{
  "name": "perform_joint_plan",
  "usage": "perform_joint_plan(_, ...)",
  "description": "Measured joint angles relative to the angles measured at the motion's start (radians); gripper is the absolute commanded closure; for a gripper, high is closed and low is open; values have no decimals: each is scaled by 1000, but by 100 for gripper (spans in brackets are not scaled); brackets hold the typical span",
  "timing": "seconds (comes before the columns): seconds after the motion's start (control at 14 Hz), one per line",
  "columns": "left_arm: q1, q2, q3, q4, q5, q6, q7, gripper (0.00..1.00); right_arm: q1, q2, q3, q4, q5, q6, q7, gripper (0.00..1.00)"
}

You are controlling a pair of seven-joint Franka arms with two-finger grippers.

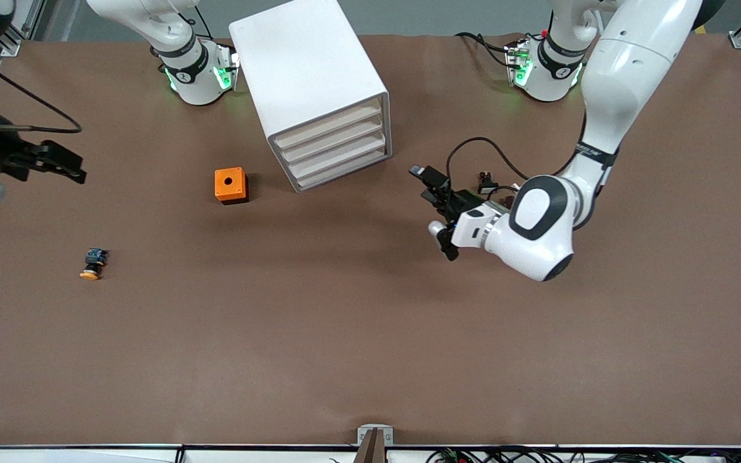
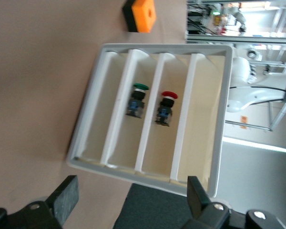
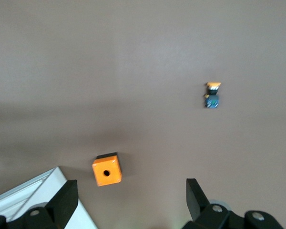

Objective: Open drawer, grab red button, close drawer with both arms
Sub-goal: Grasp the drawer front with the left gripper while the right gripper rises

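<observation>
The white cabinet stands near the robots' bases. Its uppermost drawer and the three below look pushed in. In the left wrist view the cabinet's front faces me, and the red-capped button lies inside one of the two middle trays. My left gripper is open and empty. It is held well above the table in front of the drawers, a short way off, and its fingers frame the front's lower edge. My right gripper is open and empty, raised over the right arm's end of the table.
A green-capped button lies in the tray beside the red one. The orange box with a hole sits beside the cabinet toward the right arm's end, also in the right wrist view. A yellow-orange-capped button lies nearer the front camera.
</observation>
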Motion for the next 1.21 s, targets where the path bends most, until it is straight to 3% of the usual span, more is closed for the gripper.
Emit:
perform_joint_plan(0.36, -25, 106, -18, -17, -119, 2, 106, 0, 57, 19, 0, -51, 41, -12, 196, 0)
perform_joint_plan(0.93, -132, 135, -20, -63, -264, 36, 138, 4, 78, 20, 0, -145, 88, 67, 376, 0)
perform_joint_plan(1.21, -167, 166, -20, -66, -303, 53, 194, 15, 110, 12, 1, -152, 88, 69, 434, 0)
